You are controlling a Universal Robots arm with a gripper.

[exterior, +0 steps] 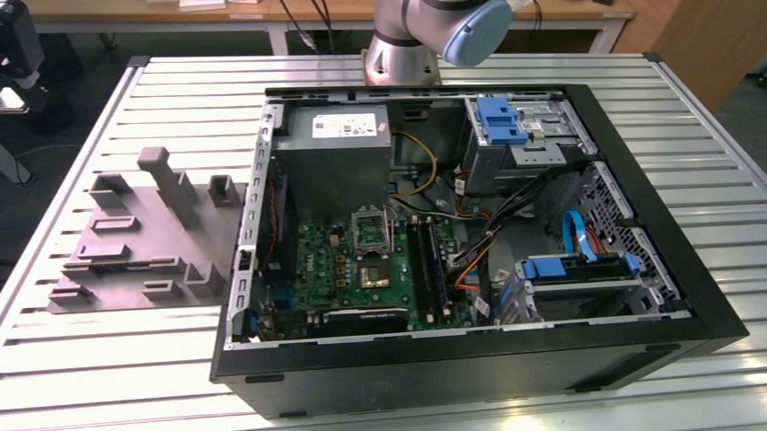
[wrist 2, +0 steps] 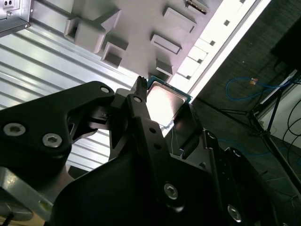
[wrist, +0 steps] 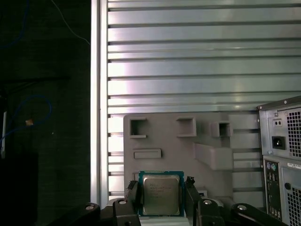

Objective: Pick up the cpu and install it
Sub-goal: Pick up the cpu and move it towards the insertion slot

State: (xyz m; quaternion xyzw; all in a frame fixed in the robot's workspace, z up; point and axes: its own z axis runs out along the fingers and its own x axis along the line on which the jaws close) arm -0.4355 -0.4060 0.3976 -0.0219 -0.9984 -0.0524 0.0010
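Carry step: your gripper, jaws pinched on the cpu, hangs above tray. The socket, at tray's 3 o'clock in the exterior view, wants square alignment.

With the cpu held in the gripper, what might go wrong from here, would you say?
The gripper holds the cpu only by two opposite edges, so it may tilt or slip. The socket sits deep in the case beside cables, which the gripper might snag; a tilted cpu could seat badly.
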